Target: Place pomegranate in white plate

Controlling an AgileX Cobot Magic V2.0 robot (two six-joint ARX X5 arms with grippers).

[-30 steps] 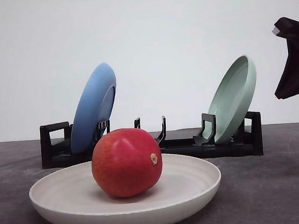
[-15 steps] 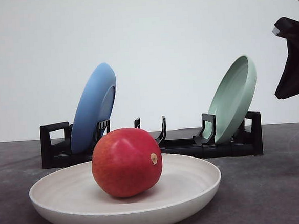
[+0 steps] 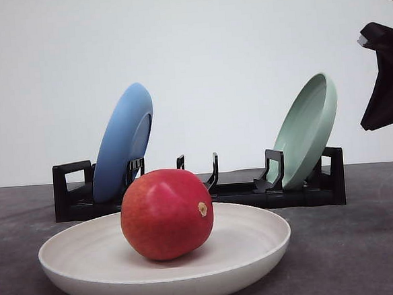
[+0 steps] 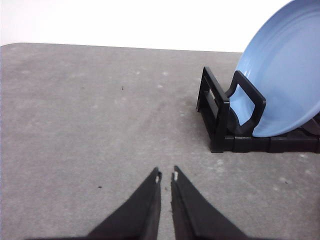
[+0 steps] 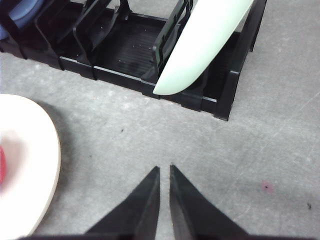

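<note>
Right gripper: the right gripper [image 5: 164, 172] was nearly shut, its two tips almost touching, and it held nothing. It hung above the bare desk [image 5: 280, 150], near the black rack [image 5: 125, 50] with the green plate [image 5: 200, 50].
Left gripper: the left gripper [image 4: 166, 176] was also nearly shut and held nothing. It was over the desk, apart from the end of the rack where the blue plate [image 4: 285, 80] leaned.
Pomegranate: the red pomegranate [image 3: 166, 213] sat inside the white plate [image 3: 258, 251], close to the middle, with its little stem nub turned to the side. Nothing was touching it.
White plate: it lay flat on the desk in front of the rack.
Done: the fruit looked to be in the right plate, free of both grippers.
Left to do: nothing much, I think. The arms only needed to stay clear of the plate.
</note>
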